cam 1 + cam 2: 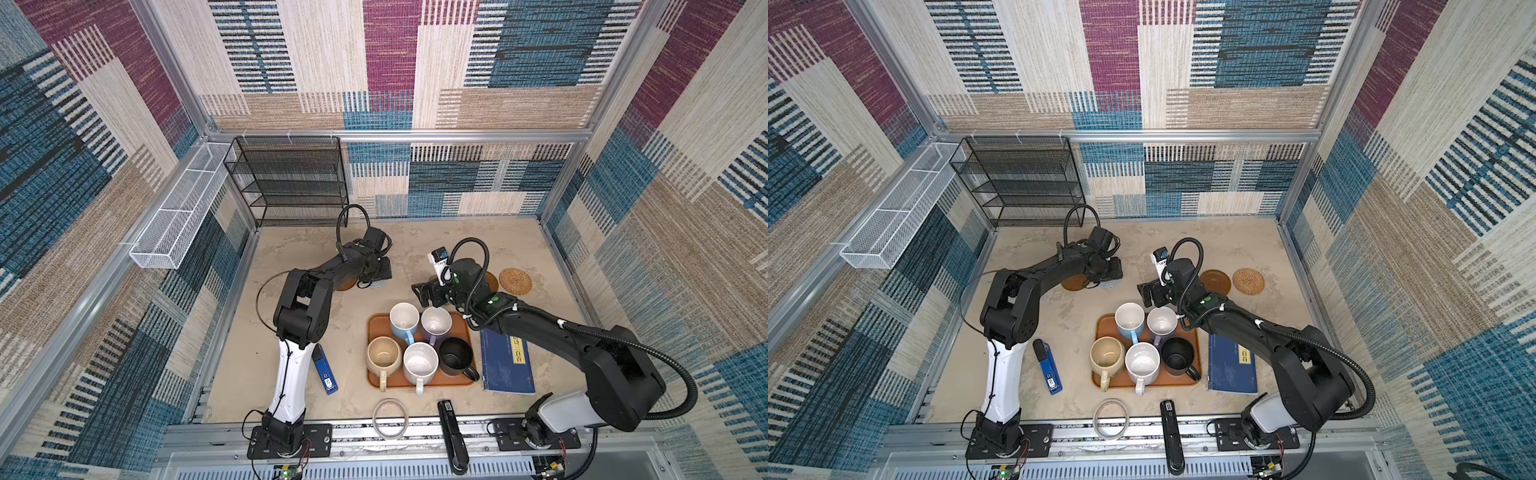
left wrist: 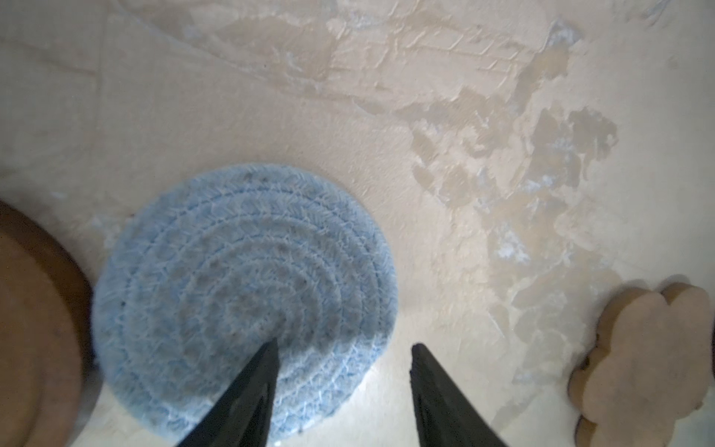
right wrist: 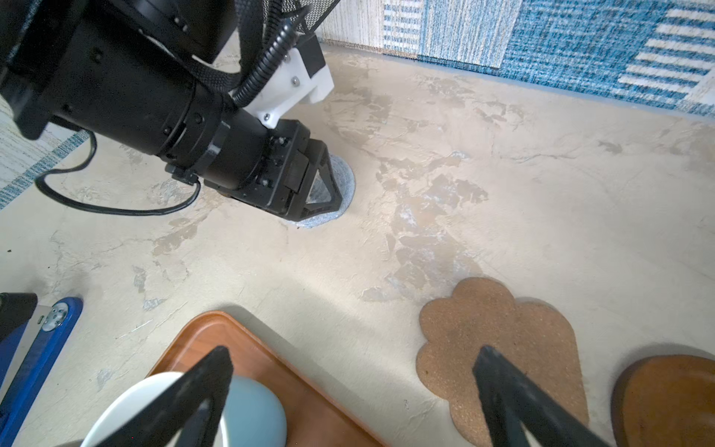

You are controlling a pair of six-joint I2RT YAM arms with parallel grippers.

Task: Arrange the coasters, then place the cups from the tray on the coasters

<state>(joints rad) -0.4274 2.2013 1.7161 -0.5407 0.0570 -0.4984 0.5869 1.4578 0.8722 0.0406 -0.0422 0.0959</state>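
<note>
My left gripper (image 2: 344, 346) stands open low over the table. One finger is over the blue-grey woven coaster (image 2: 240, 286), which lies flat; the other is over bare table. A brown wooden disc (image 2: 35, 329) lies beside that coaster, and the tan flower coaster (image 3: 499, 348) lies further off. My right gripper (image 3: 354, 360) hangs wide open and empty above the tray (image 3: 271, 371) corner and the light blue cup (image 1: 404, 318). The lavender (image 1: 436, 322), beige (image 1: 382, 353), speckled white (image 1: 420, 362) and black (image 1: 456, 355) cups also stand on the tray. A second brown disc (image 1: 1216, 281) and the rattan round (image 1: 515, 281) lie at the right.
A dark blue book (image 1: 507, 361) lies right of the tray and a blue stapler (image 1: 324, 370) lies left of it. A clear ring (image 1: 390, 419) and a black bar-shaped tool (image 1: 451, 436) sit at the front edge. A black mesh rack (image 1: 291, 183) stands at the back left.
</note>
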